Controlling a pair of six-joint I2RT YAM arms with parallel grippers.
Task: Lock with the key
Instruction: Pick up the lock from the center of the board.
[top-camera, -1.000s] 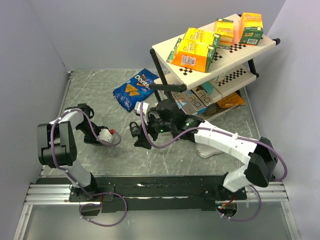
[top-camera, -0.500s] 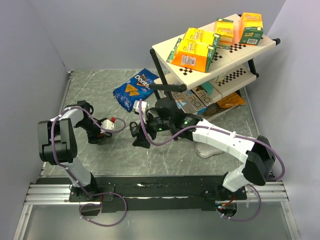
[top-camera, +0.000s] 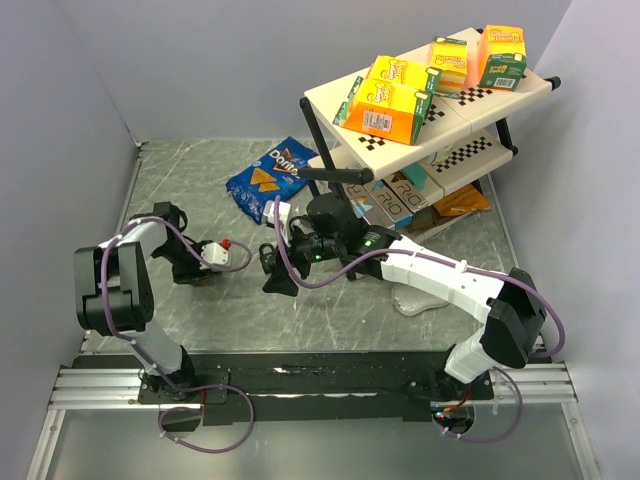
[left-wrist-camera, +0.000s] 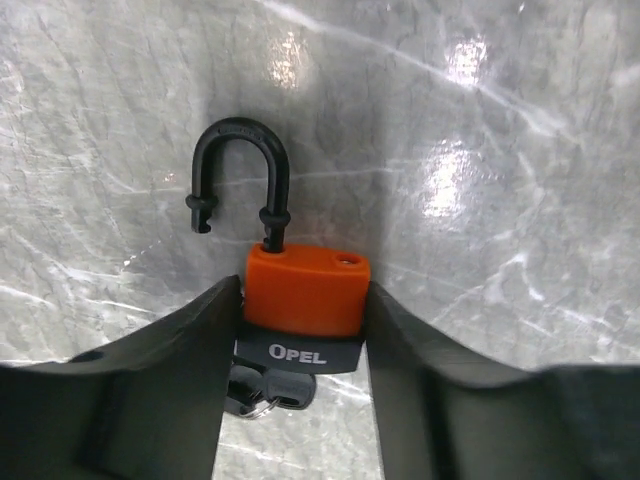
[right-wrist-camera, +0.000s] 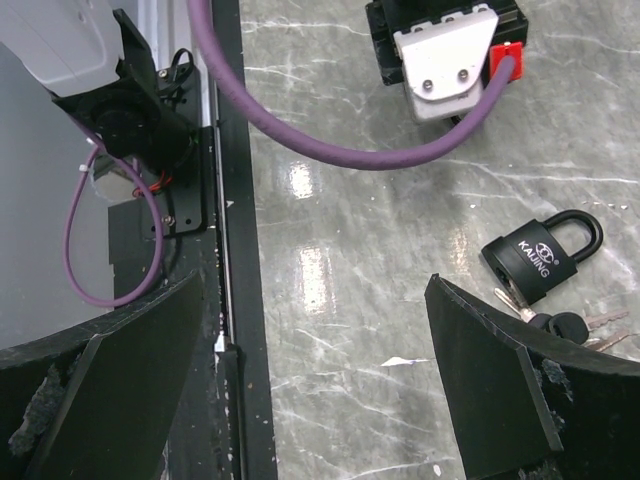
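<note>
Left wrist view: orange padlock (left-wrist-camera: 305, 305) clamped across its body by the left pincer (left-wrist-camera: 303, 290), long axis running away from the wrist, open shackle (left-wrist-camera: 240, 150) farthest out with its free end swung left of its hole, keys (left-wrist-camera: 268, 392) at the wrist end. Right pincer (right-wrist-camera: 315, 282), spread wide and empty, hovers above the grey marbled counter (left-wrist-camera: 500, 150) near a closed black padlock (right-wrist-camera: 540, 262).
</note>
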